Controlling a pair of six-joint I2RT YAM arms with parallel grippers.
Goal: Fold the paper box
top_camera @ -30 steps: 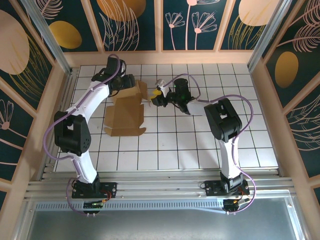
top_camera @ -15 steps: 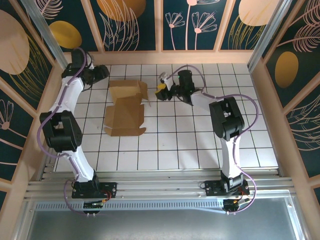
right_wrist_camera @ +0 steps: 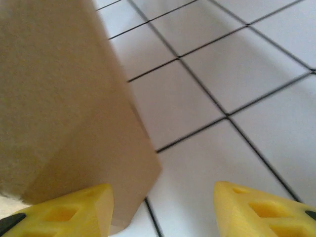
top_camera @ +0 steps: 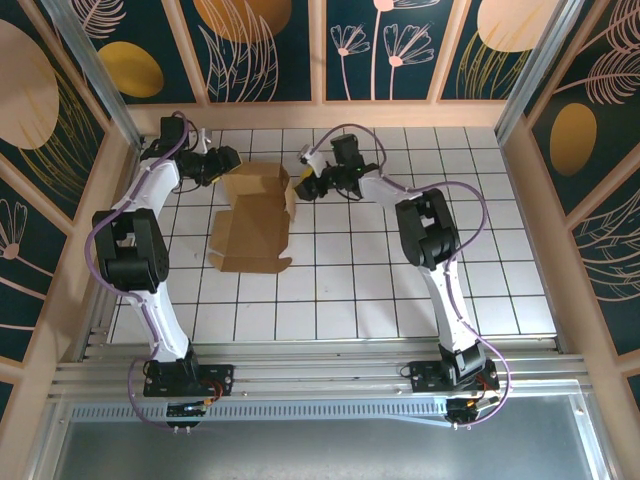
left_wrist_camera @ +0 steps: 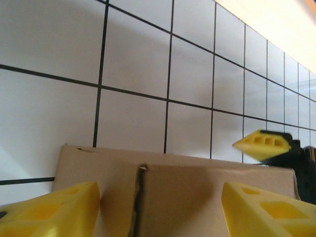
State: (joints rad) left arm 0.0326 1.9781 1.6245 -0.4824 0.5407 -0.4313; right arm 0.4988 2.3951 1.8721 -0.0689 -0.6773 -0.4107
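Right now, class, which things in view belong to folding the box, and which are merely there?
Belong to the job: paper box, left tool, right tool.
Merely there: tiled table, patterned walls, metal rail.

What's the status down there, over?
Left hand open, right hand open, either side of box. Box partly folded, far flaps up. Nothing in the way.

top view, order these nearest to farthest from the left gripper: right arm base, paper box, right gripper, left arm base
1. paper box, right beside the left gripper, far left of the table.
2. right gripper, across the box's far end, to the right.
3. left arm base, near edge, left.
4. right arm base, near edge, right.
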